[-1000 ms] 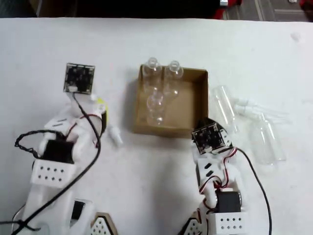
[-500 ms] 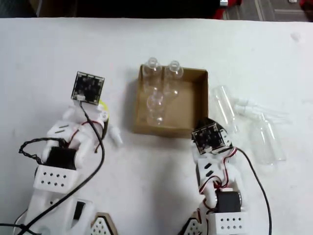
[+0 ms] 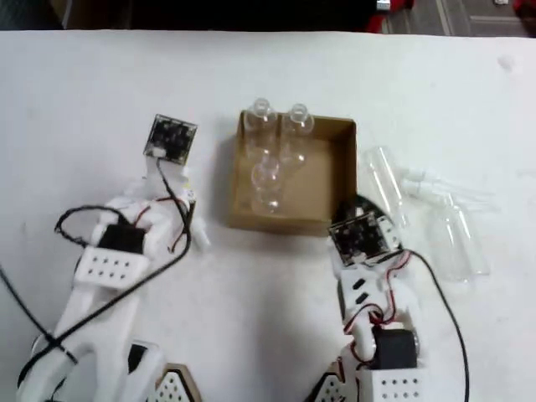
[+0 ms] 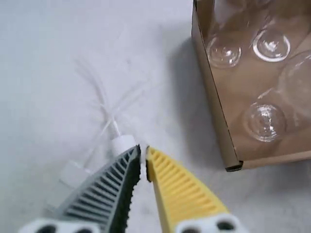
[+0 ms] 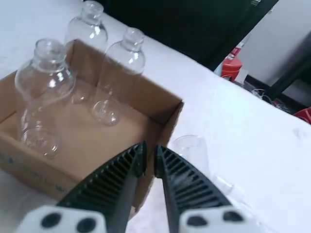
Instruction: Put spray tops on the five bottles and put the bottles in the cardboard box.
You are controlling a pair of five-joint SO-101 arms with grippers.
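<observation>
I have the left gripper (image 4: 143, 151) with its jaws almost together and nothing between them, tips right at a spray top (image 4: 121, 144) lying on the table (image 3: 84, 84) just beside the cardboard box (image 3: 276, 221). The right gripper (image 5: 149, 150) hangs nearly closed and empty at the box's near corner. 3 uncapped bottles (image 3: 266, 177) stand inside, and 2 loose bottles (image 3: 456, 239) lie on the right arm's side.

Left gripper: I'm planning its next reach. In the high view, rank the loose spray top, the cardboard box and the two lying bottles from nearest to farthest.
1. The spray top, beside the left gripper.
2. The cardboard box, to its right, mid-table.
3. The lying bottle next to the box's right wall.
4. The other lying bottle, farther right.
</observation>
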